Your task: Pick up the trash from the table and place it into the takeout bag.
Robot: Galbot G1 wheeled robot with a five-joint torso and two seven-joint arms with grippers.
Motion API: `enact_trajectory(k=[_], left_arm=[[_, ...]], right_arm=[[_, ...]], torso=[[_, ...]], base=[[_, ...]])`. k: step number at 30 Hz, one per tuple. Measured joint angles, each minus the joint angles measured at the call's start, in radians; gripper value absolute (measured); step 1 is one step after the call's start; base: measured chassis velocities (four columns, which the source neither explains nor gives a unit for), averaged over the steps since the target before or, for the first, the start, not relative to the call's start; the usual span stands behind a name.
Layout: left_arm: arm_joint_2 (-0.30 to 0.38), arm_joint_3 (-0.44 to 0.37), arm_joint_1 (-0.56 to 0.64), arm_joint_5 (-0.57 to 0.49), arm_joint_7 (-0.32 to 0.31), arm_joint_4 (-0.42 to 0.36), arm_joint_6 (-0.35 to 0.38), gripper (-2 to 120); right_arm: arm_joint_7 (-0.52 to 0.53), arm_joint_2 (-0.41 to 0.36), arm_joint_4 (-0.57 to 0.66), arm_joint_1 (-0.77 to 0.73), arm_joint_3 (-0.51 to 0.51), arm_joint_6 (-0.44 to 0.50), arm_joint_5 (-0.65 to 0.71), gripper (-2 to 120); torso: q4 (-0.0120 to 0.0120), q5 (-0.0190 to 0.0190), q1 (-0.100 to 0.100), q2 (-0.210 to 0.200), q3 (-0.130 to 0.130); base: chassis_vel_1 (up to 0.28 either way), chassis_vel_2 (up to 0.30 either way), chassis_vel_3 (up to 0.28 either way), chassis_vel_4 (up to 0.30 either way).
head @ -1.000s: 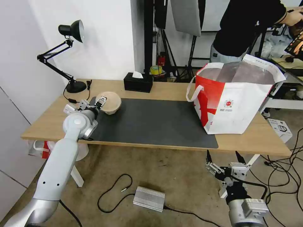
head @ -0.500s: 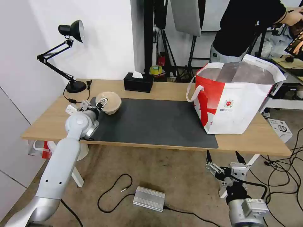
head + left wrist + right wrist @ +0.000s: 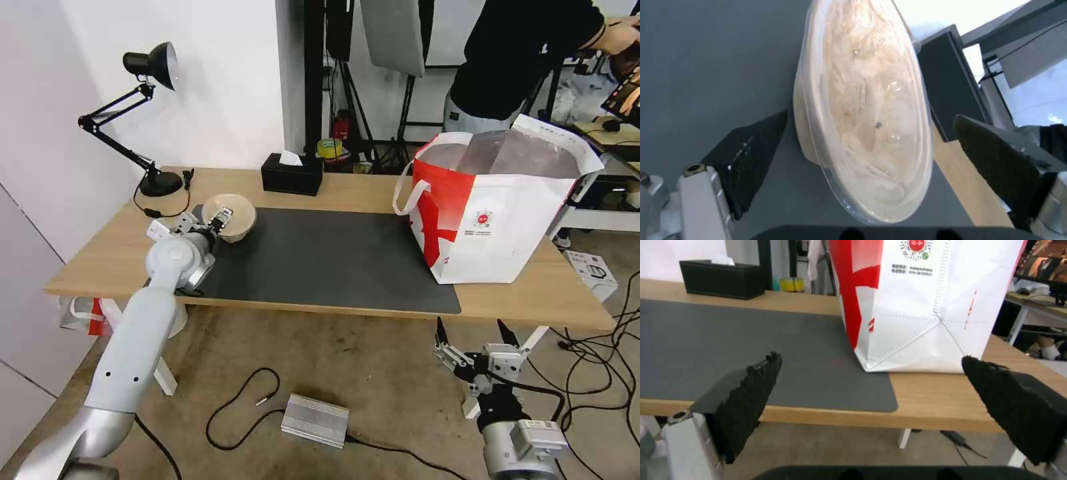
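Left arm stretched forward, its left gripper (image 3: 215, 220) with fingers (image 3: 751, 156) spread wide; right gripper (image 3: 470, 328) hangs low, pointing up, fingers (image 3: 746, 396) likewise apart

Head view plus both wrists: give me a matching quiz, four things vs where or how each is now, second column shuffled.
Column one:
1. beige pulp bowl
2. takeout bag
3. black tissue box
4. right gripper

Column two:
A. open, low in front of the table edge
B. standing on the table's right end, top open
C. between the left gripper's open fingers, on the mat's left corner
D. at the table's back edge, beyond the mat

Pairs: 1-C, 2-B, 3-D, 4-A
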Motion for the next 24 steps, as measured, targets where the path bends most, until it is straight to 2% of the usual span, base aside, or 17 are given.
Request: enact_trajectory(k=[24], left_arm=[[-0.022,0.021,-0.028,0.02,0.005,0.059,0.0,100]], right_arm=[[0.0,0.0,0.0,0.0,0.0,0.0,0.0,100]], torso=[[0.0,0.0,0.0,0.0,0.0]], base=[[0.0,0.0,0.0,0.0]])
